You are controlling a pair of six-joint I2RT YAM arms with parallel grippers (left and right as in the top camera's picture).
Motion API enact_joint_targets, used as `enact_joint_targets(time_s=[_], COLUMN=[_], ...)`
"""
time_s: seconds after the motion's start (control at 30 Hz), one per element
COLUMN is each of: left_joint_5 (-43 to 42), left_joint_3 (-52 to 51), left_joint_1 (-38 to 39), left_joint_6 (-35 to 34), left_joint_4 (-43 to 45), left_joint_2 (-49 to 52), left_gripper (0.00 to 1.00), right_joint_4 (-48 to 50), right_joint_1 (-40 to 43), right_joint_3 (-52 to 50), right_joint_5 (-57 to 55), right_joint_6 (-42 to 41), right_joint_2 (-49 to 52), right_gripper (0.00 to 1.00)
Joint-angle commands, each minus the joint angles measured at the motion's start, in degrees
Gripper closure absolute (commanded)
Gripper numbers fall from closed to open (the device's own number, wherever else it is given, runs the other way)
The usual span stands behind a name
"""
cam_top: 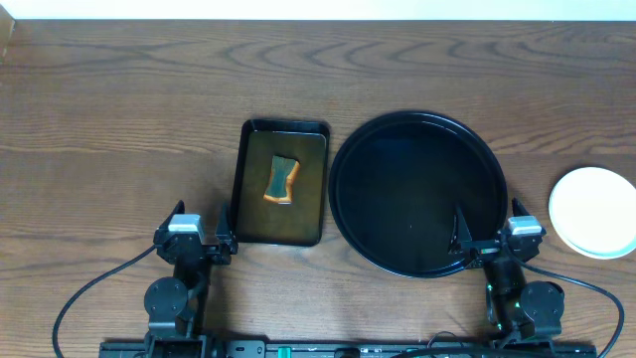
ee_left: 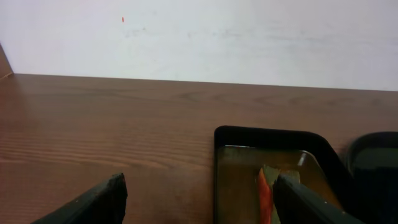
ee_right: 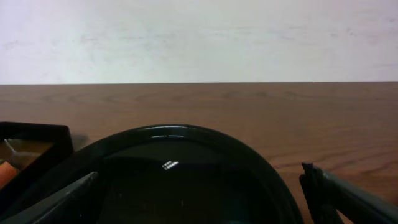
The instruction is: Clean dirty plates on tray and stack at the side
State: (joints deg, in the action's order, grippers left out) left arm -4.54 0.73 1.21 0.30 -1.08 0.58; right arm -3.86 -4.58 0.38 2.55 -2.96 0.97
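Observation:
The large round black tray lies right of centre with nothing on it; its rim fills the lower right wrist view. A stack of pale plates sits on the table at the far right; how many are in it cannot be told. My left gripper is open and empty at the front, left of the rectangular tray; its fingers frame the bottom of the left wrist view. My right gripper is open and empty at the round tray's front right rim, its fingertips straddling the rim.
A small rectangular dark tray has a brownish bottom and holds a green-and-orange sponge, also in the left wrist view. Bare wooden table lies to the left and far side. A pale wall stands behind the table.

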Motion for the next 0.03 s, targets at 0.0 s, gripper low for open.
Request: enact_joint_targets(time_s=[0.0], left_joint_5=[-1.0], left_joint_3=[-0.5], left_joint_1=[-0.3], left_joint_6=[1.0], left_joint_4=[-2.5], left_joint_2=[-0.3], left_gripper=[0.24], right_joint_4=[-0.2], right_joint_1=[-0.3], right_joint_3=[-0.1], right_joint_5=[-0.2], right_joint_6=[-0.2], right_joint_2=[-0.3], right_gripper=[0.01])
